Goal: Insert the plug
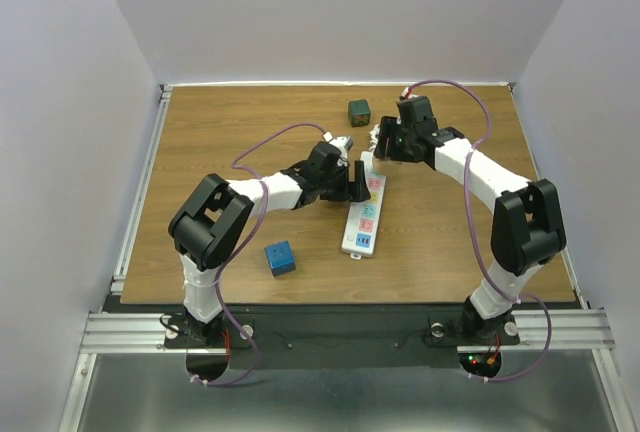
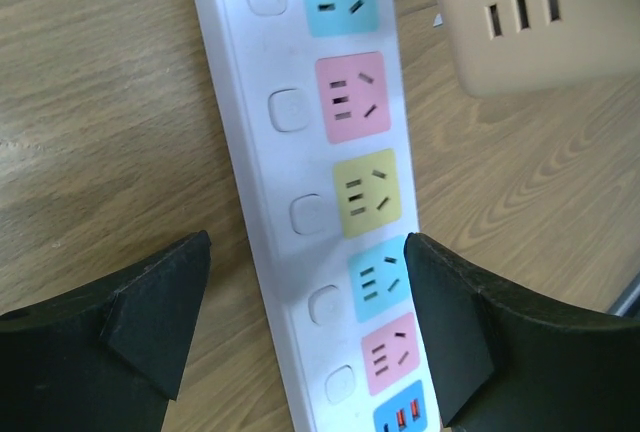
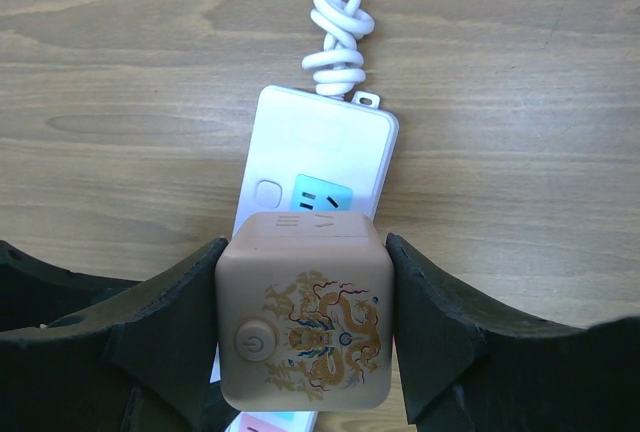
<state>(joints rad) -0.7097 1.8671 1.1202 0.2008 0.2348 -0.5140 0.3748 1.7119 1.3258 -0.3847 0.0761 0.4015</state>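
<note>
A white power strip (image 1: 361, 218) with coloured sockets lies mid-table; its knotted white cable (image 3: 339, 22) runs off its far end. My right gripper (image 3: 305, 262) is shut on a beige cube plug (image 3: 310, 352) with a dragon print and a power button. It holds the cube over the far end of the strip (image 3: 318, 147), just behind the first blue socket. My left gripper (image 2: 308, 252) is open, with a finger on each side of the strip (image 2: 290, 182) near the yellow and blue sockets. The cube (image 2: 515, 27) shows at the top right of the left wrist view.
A dark green cube (image 1: 359, 111) sits behind the strip near the back. A blue cube (image 1: 280, 257) sits at the front left. The two grippers (image 1: 355, 180) (image 1: 388, 142) are close together over the strip's far half.
</note>
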